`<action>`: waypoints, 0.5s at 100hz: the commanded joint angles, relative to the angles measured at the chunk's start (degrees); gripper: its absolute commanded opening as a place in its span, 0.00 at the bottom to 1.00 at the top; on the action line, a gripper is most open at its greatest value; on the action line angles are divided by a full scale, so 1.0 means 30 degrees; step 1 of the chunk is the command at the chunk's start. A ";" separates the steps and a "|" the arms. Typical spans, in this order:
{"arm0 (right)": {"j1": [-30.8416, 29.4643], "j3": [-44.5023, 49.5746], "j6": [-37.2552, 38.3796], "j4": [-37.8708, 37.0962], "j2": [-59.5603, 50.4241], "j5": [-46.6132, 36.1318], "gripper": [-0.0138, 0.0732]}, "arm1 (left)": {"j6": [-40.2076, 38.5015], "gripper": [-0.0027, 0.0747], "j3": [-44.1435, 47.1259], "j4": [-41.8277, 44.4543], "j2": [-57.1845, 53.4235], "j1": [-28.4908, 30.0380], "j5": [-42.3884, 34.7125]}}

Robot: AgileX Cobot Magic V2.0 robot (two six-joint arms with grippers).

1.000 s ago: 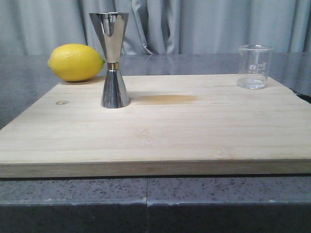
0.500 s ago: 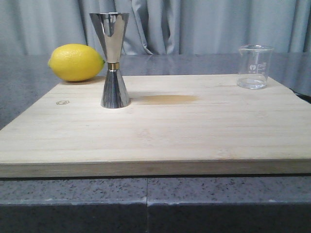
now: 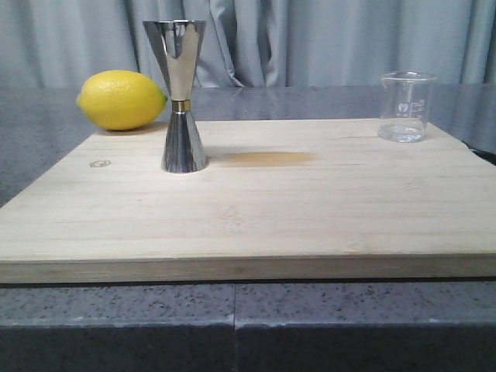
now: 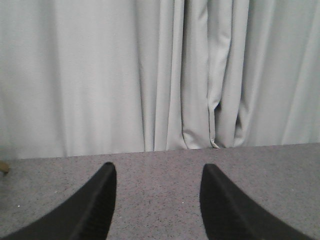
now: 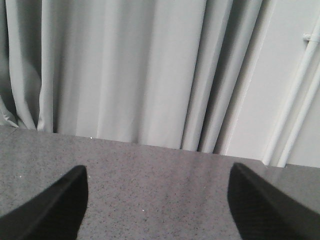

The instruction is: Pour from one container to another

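The right claw is hanging wide open and the left only part open, with nothing in them: left claw (image 4: pixel 157 172) and right claw (image 5: pixel 157 175) are just facing grey curtain over the speckled grey counter (image 3: pixel 232 310). Out on the pale wooden board (image 3: pixel 256 209), the shiny steel hourglass jigger (image 3: pixel 180 97) is standing upright near the yellow lemon (image 3: pixel 121 99), and the small clear glass beaker (image 3: pixel 404 106) is sitting well apart at the board's far right corner.

I read this as a staged bar or kitchen mock-up in a lab: dark speckled stone counter (image 3: pixel 232 310) carrying a pale wooden cutting board (image 3: pixel 256 209), a shiny steel hourglass jigger (image 3: pixel 182 101), a yellow lemon (image 3: pixel 120 99) and a small clear glass beaker (image 3: pixel 404 107), all backed by plain grey curtains (image 3: pixel 310 39).
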 commanded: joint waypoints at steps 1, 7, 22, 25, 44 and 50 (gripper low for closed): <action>-0.0099 -0.0745 -0.0161 0.0008 -0.0732 -0.0845 0.77 | -0.0202 0.50 -0.0464 -0.0271 -0.0247 -0.0584 0.0091; -0.0099 -0.0745 -0.0161 0.0008 -0.1221 -0.0190 0.77 | -0.0202 0.50 -0.0436 -0.0008 -0.0369 -0.0809 -0.0062; -0.0099 -0.0745 -0.0161 0.0008 -0.2110 0.0349 0.77 | -0.0202 0.50 -0.0436 0.0191 -0.0877 -0.1151 -0.0947; -0.0099 -0.0745 -0.0161 0.0008 -0.2194 0.0396 0.77 | -0.0202 0.50 -0.0363 0.0238 -0.1026 -0.1151 -0.1111; -0.0099 -0.0745 -0.0161 0.0008 -0.2745 0.1881 0.77 | -0.0202 0.50 0.1192 0.0276 -0.2479 -0.1151 -0.2400; -0.0099 -0.0745 -0.0161 0.0048 -0.2796 0.2490 0.77 | -0.0202 0.50 0.1816 0.0276 -0.3003 -0.1151 -0.2806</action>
